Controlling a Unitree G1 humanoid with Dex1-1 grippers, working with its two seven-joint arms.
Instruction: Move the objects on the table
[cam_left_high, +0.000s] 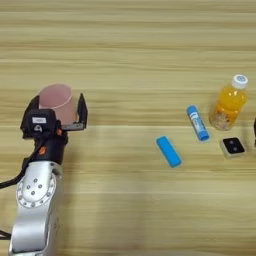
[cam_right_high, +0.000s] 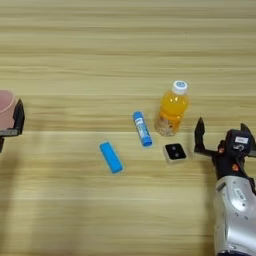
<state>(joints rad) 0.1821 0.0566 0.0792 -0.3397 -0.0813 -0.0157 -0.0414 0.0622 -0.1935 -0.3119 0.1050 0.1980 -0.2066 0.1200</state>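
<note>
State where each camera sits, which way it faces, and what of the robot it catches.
Left eye view: on the robot's head, looking down on the table; shows the left gripper around the pink cup.
Right eye view: same head, same downward look, reaching further right; shows the right gripper, open, beside the beige square.
Shared: the juice bottle, blue tube, blue bar, cup and square.
</note>
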